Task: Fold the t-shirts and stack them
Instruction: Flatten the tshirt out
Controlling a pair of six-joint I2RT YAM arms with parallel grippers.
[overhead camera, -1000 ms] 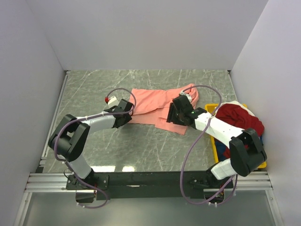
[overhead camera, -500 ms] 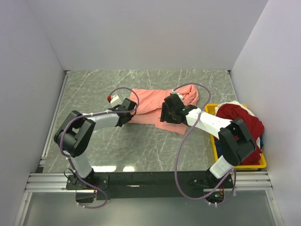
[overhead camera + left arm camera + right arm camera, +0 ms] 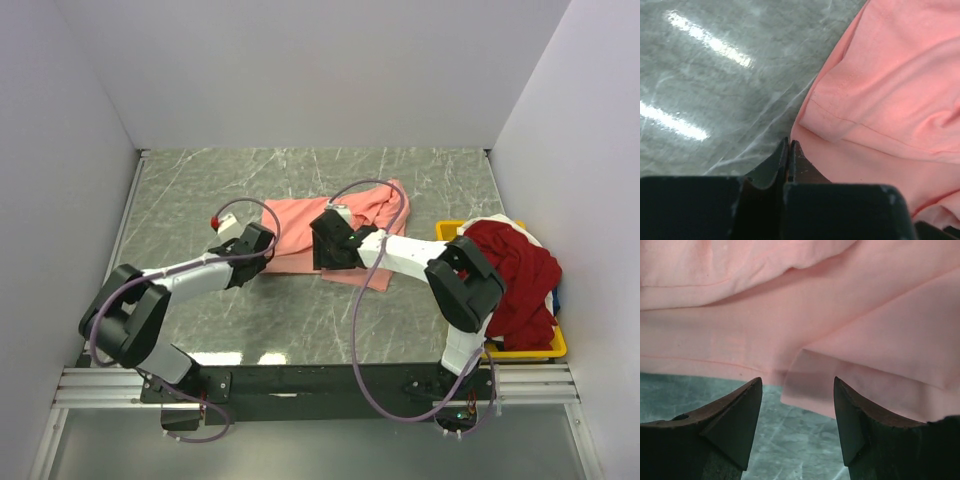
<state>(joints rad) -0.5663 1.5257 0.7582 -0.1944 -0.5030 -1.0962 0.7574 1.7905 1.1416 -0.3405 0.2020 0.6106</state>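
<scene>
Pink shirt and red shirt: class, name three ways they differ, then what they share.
The pink shirt lies on the table; the red shirt sits on the bin. The pink shirt is spread low; the red shirt is heaped. The left claw and right claw are at the pink shirt, neither at the red shirt. Both are plain cloth, not yet folded neatly.

Top view from above and behind, facing down onto table (image 3: 200,190), wrist views close-in (low, grazing), all sharing salmon-pink t-shirt (image 3: 293,215)
</scene>
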